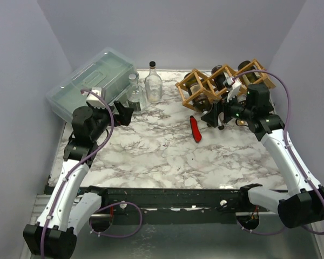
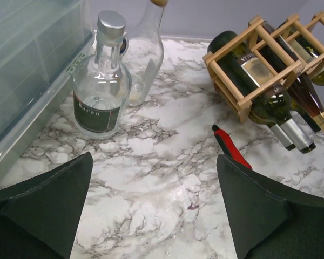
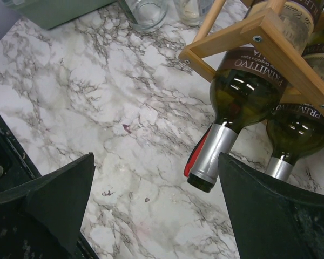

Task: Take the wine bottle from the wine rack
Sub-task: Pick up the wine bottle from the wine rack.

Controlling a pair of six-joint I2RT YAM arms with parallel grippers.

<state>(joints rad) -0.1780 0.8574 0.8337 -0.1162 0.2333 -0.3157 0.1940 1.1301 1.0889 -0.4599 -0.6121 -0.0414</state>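
Observation:
The light-brown wooden wine rack (image 1: 207, 81) stands at the back right of the marble table, with three dark wine bottles lying in its cells. In the right wrist view the rack (image 3: 227, 36) holds the leftmost wine bottle (image 3: 243, 91), its silver-foiled neck pointing down at the table. My right gripper (image 3: 156, 199) is open, and that neck lies just inside its right finger without being gripped. In the top view the right gripper (image 1: 215, 116) sits just in front of the rack. My left gripper (image 2: 154, 199) is open and empty over bare marble, far left of the rack (image 2: 232, 42).
A translucent green-grey lidded box (image 1: 92, 81) stands at the back left. Two clear glass bottles (image 1: 135, 93) (image 1: 153, 83) stand upright beside it. A red-handled tool (image 1: 196, 129) lies on the table to the left of the rack's left bottle neck. Grey walls enclose three sides.

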